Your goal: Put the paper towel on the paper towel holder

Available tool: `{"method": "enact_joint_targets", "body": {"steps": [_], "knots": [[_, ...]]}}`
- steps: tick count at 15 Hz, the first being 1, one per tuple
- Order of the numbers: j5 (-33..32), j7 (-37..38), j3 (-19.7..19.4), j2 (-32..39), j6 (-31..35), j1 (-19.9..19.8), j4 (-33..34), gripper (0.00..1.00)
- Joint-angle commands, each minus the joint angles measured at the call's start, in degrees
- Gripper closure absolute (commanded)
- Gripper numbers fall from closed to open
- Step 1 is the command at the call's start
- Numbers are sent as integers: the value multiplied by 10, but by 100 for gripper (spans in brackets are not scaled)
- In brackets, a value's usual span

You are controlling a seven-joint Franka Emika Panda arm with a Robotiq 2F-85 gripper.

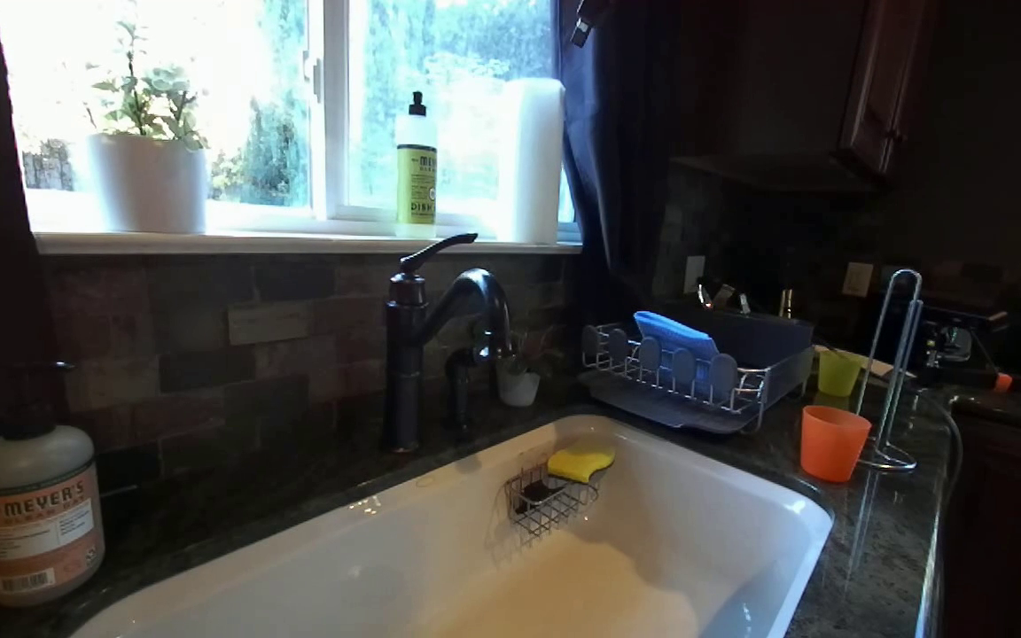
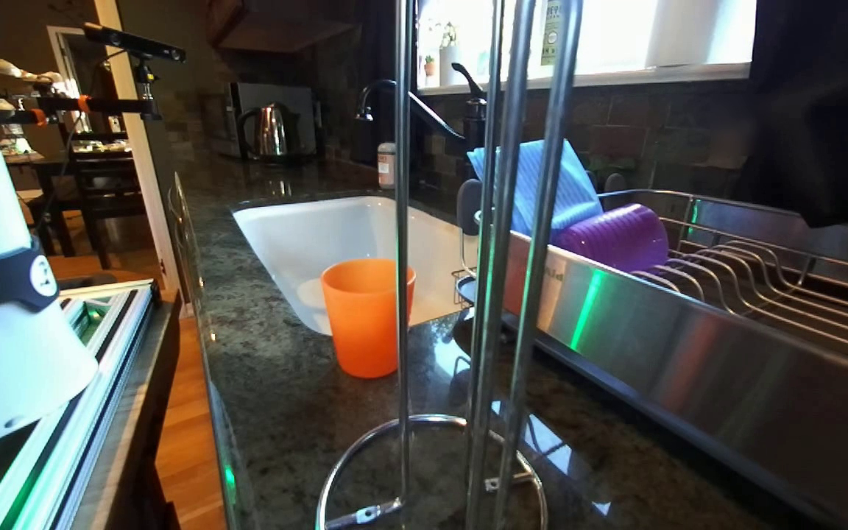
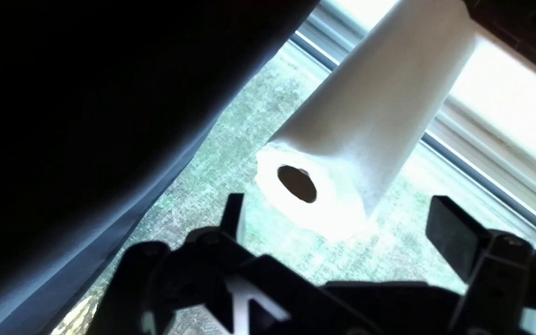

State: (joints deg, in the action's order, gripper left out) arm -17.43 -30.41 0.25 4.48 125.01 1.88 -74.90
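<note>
The fingers (image 3: pixel 456 238) stand wide apart, empty. Beyond their gap is the paper towel (image 3: pixel 372 104), hollow end nearest, long axis running to the far right in the wrist view; in an exterior view it stands upright on the windowsill surface (image 1: pixel 298 244), at the right.

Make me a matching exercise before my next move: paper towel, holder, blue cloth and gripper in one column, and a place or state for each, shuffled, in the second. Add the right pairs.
Things:
1. Paper towel
2. Holder
3. Blue cloth
4. Gripper

Places or states:
A. Upright on the counter, its rod bare
B. Jaws wide open
C. Standing on the window sill
D. In the dish rack

Right pairs: 1-C, 2-A, 3-D, 4-B
</note>
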Motion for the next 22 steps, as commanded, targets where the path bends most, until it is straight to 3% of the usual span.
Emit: {"method": "enact_joint_targets", "body": {"steps": [1,8,17,22], "knots": [[7,0,-2,45,43,-3,31,0],[67,-35,16,100,66,-6,65,0],[112,-18,12,128,59,-22,95,0],[149,-50,20,147,52,-36,111,5]]}}
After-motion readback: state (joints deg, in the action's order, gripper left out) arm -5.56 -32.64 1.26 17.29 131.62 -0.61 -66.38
